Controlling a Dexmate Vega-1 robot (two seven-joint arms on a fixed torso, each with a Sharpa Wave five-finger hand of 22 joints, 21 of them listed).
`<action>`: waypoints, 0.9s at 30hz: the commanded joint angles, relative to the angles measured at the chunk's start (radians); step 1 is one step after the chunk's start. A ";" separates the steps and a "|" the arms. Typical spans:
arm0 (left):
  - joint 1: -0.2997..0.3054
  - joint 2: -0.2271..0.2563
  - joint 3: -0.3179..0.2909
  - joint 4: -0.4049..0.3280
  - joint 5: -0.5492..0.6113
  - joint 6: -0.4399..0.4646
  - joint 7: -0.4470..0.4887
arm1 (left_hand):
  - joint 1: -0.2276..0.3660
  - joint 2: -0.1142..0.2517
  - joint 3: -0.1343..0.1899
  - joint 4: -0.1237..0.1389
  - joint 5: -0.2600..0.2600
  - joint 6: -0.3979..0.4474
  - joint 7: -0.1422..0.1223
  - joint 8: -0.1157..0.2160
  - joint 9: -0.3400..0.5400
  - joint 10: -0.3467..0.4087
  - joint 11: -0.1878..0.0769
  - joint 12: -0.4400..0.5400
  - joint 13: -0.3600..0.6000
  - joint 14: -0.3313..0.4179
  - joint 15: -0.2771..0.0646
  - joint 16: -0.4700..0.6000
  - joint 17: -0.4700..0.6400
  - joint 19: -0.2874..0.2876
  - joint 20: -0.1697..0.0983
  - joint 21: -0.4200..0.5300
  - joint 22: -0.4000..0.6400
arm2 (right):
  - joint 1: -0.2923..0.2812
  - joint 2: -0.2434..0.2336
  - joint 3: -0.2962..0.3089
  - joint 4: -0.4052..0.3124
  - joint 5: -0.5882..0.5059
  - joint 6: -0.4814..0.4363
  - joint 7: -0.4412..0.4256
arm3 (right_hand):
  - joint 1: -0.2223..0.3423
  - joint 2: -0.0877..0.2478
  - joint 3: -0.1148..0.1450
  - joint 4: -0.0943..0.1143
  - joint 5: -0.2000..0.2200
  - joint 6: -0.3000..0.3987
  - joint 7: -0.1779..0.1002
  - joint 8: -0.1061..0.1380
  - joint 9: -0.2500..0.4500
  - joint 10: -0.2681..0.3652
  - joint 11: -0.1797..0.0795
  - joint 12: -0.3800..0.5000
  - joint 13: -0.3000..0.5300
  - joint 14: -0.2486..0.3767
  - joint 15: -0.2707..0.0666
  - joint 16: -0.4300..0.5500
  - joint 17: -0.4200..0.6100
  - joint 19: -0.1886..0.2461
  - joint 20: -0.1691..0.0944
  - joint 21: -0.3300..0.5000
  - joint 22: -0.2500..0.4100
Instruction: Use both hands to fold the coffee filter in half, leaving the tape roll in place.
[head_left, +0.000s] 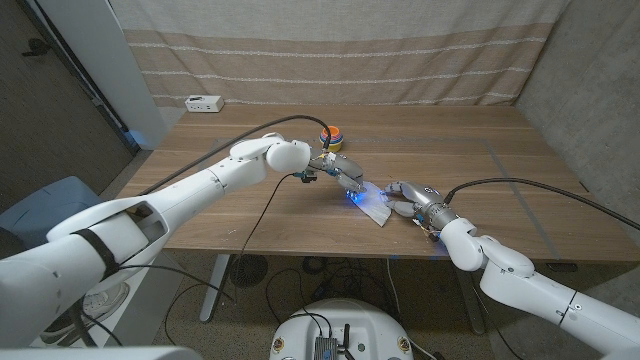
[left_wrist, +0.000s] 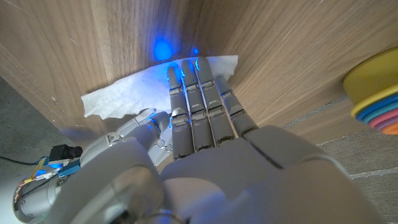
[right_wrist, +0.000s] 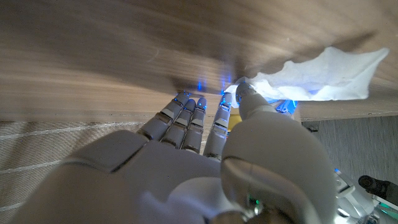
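The white coffee filter (head_left: 377, 207) lies crumpled near the table's front edge. My left hand (head_left: 345, 172) reaches over it, and its outstretched fingers (left_wrist: 196, 87) press on the filter (left_wrist: 124, 93), with a blue glow at their tips. My right hand (head_left: 410, 196) lies close on the filter's right side. Its fingers (right_wrist: 186, 115) stretch along the wood, and its thumb touches the edge of the filter (right_wrist: 323, 78). No pinch is plain to see. The colourful tape roll (head_left: 331, 135) stands just behind the left hand, apart from it, and shows as stacked rings (left_wrist: 379, 93).
A white power strip (head_left: 203, 102) sits at the table's back left corner. A striped curtain hangs behind the table (head_left: 470, 140). Black cables run along both arms. The front edge of the table is just below the filter.
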 joint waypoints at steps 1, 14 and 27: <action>0.007 0.024 -0.025 -0.038 -0.020 -0.006 0.054 | 0.011 0.013 0.001 -0.006 -0.003 0.000 0.007 0.005 0.009 0.000 0.002 0.012 0.013 -0.005 0.001 0.016 0.016 0.003 0.005 0.011 0.004 | 0.020 0.007 -0.005 0.027 0.003 0.028 0.004 | 0.006 0.004 -0.003 0.002 0.008 0.005 0.003 0.001 0.003 0.010 0.002 0.009 0.002 0.014 -0.063 0.007 0.004 0.039 0.033 0.008 0.024; 0.142 0.078 -0.172 -0.135 -0.022 -0.023 0.385 | 0.021 0.013 0.002 0.014 0.000 -0.139 -0.047 -0.034 0.054 -0.119 -0.039 0.023 0.080 -0.094 -0.041 -0.003 0.021 -0.030 -0.005 0.022 0.009 | 0.031 0.010 -0.006 0.034 0.001 0.028 0.012 | 0.008 0.006 -0.006 0.003 0.009 0.005 0.002 0.001 0.003 0.011 0.002 0.009 0.002 0.014 -0.062 0.008 0.004 0.039 0.033 0.007 0.024; 0.224 0.076 -0.248 -0.111 -0.109 -0.042 0.541 | 0.011 -0.004 0.023 0.023 0.010 -0.209 -0.082 -0.052 0.072 -0.201 -0.059 0.014 0.101 -0.142 -0.047 -0.071 -0.033 -0.059 -0.013 0.023 0.005 | 0.005 0.024 0.032 0.040 0.057 0.084 -0.049 | 0.008 0.042 -0.002 0.017 0.010 0.005 0.001 0.000 0.004 0.014 0.001 0.009 0.002 0.017 -0.065 0.014 0.012 0.041 0.028 0.008 0.024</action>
